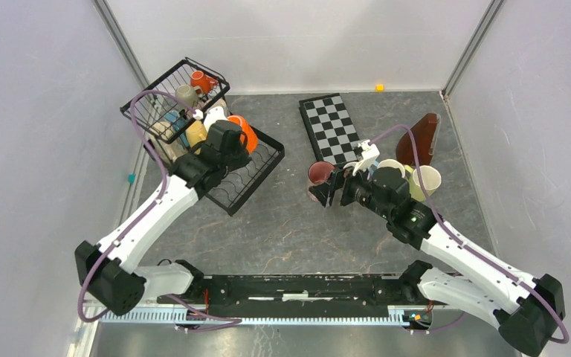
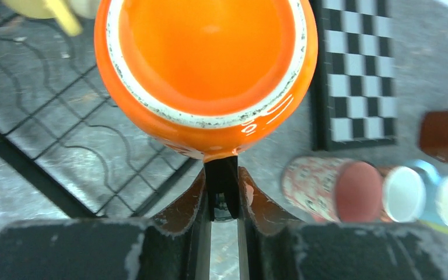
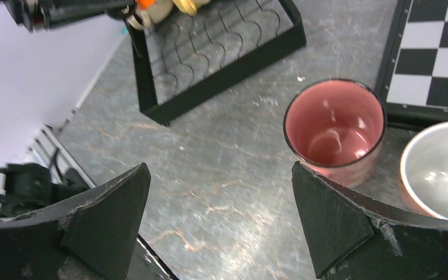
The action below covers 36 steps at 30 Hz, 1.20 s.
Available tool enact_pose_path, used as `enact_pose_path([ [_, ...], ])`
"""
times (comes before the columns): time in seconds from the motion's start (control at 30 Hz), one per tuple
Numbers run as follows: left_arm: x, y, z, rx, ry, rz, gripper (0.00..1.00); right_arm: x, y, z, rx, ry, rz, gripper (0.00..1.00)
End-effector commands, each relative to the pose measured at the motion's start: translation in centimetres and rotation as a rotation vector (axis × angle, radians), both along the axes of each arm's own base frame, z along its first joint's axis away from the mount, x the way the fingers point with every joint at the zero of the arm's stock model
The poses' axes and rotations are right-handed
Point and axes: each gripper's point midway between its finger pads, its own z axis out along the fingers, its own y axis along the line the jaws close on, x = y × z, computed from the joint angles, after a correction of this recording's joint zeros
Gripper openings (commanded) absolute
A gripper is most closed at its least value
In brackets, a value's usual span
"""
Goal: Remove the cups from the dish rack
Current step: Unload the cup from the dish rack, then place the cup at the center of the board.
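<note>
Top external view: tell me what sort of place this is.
Probably a lab robot test cell, not a kitchen: plain white walls box in a grey table, a left arm and right arm are bolted at its near edge, and a checkerboard lies near the dish rack.

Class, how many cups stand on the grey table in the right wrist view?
2. A pink glazed ceramic cup stands beside the black-and-white checkerboard; a white-lined ceramic cup, cut by the right edge, stands next to it. Others may lie outside view.

tabletop lying open right of dish rack, pink cup and checkerboard obstructing farther right, mugs crowding its far end
</note>
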Motion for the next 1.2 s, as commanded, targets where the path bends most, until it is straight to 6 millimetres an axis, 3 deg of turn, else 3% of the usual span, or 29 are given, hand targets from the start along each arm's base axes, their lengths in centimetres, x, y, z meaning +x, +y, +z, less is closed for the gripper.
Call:
enact_pose_path([
  [0.0,-0.9,-4.0,7.5,-0.183,-0.160,-0.214,0.02,1.1,1.5,6.8,0.228,-0.083,0.006,0.98],
  [0.27,-3.5,-8.5,12.4,-0.414,-0.215,-0.428,0.02,1.6,3.0,10.6,0.419,-0.100,0.081,0.98],
  [0.57,-5.7,-12.2,16.2,-0.620,-0.217,-0.582,0.02,2.6,3.3,12.7,0.589,-0.083,0.115,0.98],
  [0.93,-7.6,-14.9,17.7,-0.735,-0.191,-0.676,0.02,3.9,3.1,14.6,0.753,-0.076,0.166,0.91],
  [1.17,-8.6,-16.8,17.4,-0.759,-0.161,-0.717,0.02,3.9,3.0,15.7,0.879,-0.049,0.218,0.85],
])
